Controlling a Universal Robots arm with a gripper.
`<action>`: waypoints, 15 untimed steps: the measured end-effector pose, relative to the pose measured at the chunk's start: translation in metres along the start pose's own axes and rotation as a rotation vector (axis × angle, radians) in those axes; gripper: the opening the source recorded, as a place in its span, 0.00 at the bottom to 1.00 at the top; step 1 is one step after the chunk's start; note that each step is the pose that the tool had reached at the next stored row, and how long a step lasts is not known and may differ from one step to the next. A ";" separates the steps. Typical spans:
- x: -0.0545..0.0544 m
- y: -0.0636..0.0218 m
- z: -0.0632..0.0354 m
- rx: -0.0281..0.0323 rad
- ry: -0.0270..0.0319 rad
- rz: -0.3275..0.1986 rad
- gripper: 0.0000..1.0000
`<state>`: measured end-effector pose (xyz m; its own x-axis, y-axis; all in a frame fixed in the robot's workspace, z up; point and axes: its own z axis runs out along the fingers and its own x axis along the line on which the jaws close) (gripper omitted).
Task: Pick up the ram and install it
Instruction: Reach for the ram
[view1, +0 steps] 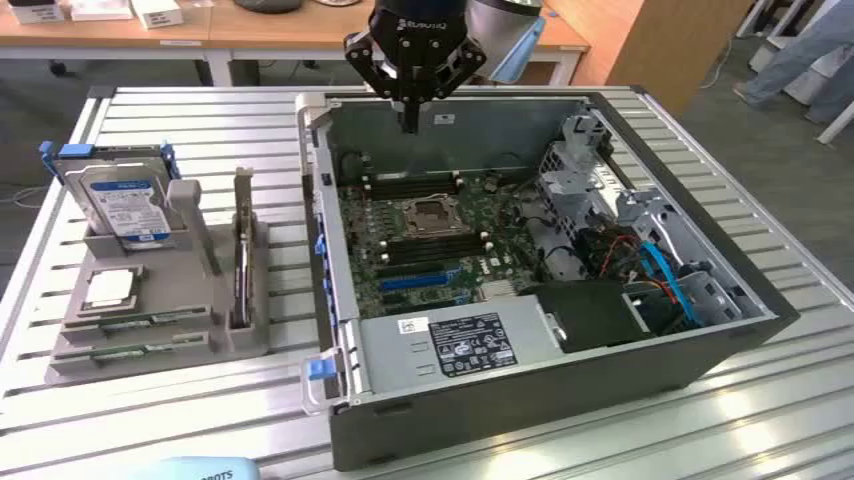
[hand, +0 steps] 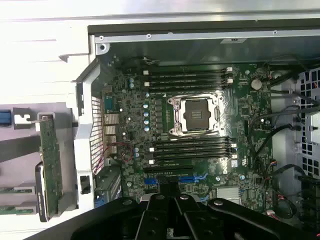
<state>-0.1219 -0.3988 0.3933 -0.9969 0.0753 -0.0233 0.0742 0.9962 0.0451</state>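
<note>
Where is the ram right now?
On the exterior view's left, the ram stands on edge in the grey holder, just nearer the camera than the processor, outside the case.

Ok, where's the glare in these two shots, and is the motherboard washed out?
Wrist view: the table beside the computer case is blown out white, while the motherboard stays readable. Exterior view: even light, with only bright streaks on the table.

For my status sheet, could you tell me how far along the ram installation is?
Done: nothing; the motherboard's memory slots look empty. In hand: nothing; the tool hangs shut and empty above the open case. Left: the ram stands in the grey holder beside the case, neither picked up nor installed.
</note>
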 end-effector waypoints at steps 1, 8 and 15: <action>0.000 0.0000 0.0000 0.0001 0.0000 0.000 0.10; 0.000 0.0000 0.0000 0.0000 0.0000 0.000 0.10; 0.002 -0.0002 0.0000 0.0000 -0.0001 0.000 0.10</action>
<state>-0.1243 -0.3989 0.3932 -0.9969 0.0752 -0.0234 0.0741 0.9962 0.0451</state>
